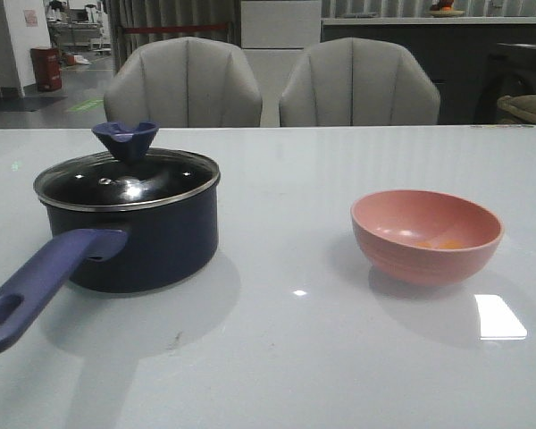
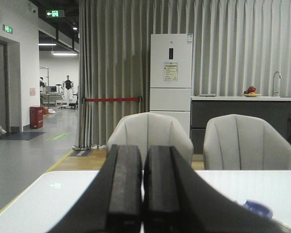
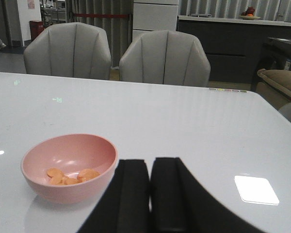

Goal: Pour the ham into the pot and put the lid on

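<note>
Step in hand: I judge the task not yet started. The lid [image 1: 127,181] sits seated on the pot [image 1: 129,228], so it must come off before any pouring.
Pot position: at 9 o'clock on the table [image 1: 295,357] in the front view, its handle [image 1: 40,286] running toward 7 o'clock.
Ham position: the ham [image 3: 70,175] lies in the pink bowl [image 3: 70,165], which stands at 3 o'clock, well apart from the pot.
Left gripper [image 2: 143,194]: jaws clenched together, nothing between them; held above the table, with the lid knob [image 2: 257,208] just visible beside it.
Right gripper [image 3: 150,194]: jaws clenched together, empty; the pink bowl is near it.
Next move: I expect to release the left jaws, descend on the lid knob and lift the lid clear. The right arm then needs a rim grasp on the pink bowl.
Writing: green exit signs [image 2: 55,13] show in the left wrist view; the label on the white refrigerator [image 2: 171,73] is too small to read. No brand is legible on pot or bowl.
</note>
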You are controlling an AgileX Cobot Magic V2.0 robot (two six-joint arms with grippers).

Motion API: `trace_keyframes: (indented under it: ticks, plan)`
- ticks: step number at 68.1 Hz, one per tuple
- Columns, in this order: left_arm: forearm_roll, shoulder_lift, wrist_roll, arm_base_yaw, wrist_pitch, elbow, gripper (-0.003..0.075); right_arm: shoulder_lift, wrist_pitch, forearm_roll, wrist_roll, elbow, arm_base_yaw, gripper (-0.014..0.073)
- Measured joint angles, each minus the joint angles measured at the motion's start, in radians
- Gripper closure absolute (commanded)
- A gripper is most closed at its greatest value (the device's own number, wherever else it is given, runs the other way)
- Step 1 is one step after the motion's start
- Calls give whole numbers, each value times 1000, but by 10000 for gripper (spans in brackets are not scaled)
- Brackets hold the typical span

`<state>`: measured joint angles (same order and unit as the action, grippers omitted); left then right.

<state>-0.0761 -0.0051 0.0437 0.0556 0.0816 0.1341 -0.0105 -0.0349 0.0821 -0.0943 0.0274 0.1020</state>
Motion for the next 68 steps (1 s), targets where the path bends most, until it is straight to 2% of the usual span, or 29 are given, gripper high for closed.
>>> trace_keyframes:
  ticks: [9,18,38,44,48,49,50,51,55,59,68]
  plan:
    - [0,47,0,0,-185,157,608,0,0,0,0,0,0,427]
    - [-7,124,0,0,-334,234,608,0,0,0,0,0,0,427]
    - [-16,186,0,0,-400,238,594,0,0,0,0,0,0,427]
    - [-16,186,0,0,-400,238,540,0,0,0,0,0,0,427]
    - [-16,186,0,0,-400,238,451,0,0,0,0,0,0,427]
    - [-16,186,0,0,-400,238,400,0,0,0,0,0,0,427]
    - [-16,186,0,0,-400,238,400,0,0,0,0,0,0,427]
    - [-16,186,0,0,-400,238,343,0,0,0,0,0,0,427]
    - [-16,186,0,0,-400,238,235,0,0,0,0,0,0,427]
    - [-16,186,0,0,-400,238,155,0,0,0,0,0,0,427]
    - [-16,186,0,0,-400,238,138,0,0,0,0,0,0,427]
